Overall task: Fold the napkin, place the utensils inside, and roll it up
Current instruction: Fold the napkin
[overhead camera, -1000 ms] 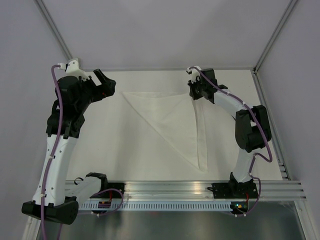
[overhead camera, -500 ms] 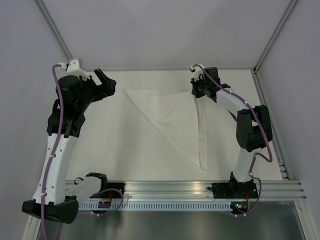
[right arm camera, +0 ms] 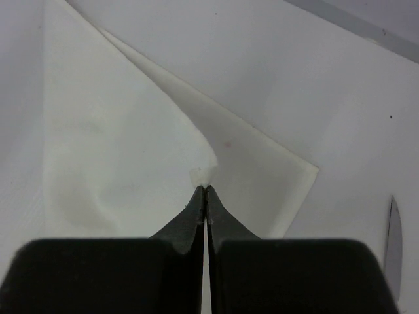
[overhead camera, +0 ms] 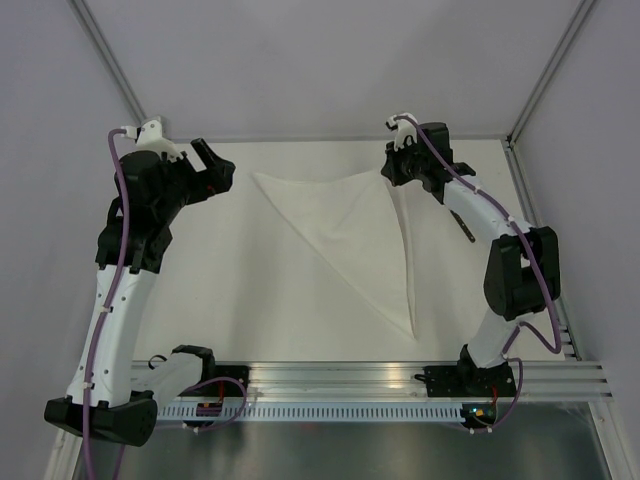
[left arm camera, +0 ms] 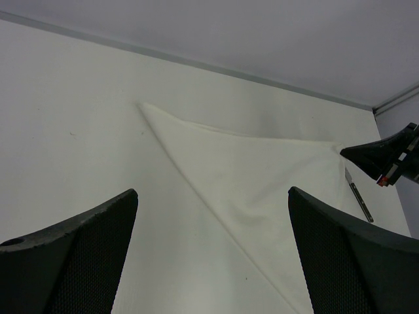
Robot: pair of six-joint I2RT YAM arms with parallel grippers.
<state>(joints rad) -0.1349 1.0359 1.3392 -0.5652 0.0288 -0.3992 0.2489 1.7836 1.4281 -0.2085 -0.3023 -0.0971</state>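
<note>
The napkin lies on the table as a white triangle, its long edge running from far left to near right. My right gripper is shut on the far right corner of its upper layer, lifted slightly off the lower layer. A slim knife lies on the table to the right of the napkin; its blade shows beside the cloth. My left gripper hovers open and holds nothing, off the napkin's far left corner, with the cloth seen between its fingers.
The back wall's edge runs just behind both grippers. The right arm's forearm reaches over the table's right side, above the knife. A metal rail borders the near edge.
My right gripper has moved up, lifting the napkin's held corner. The left arm has not moved.
</note>
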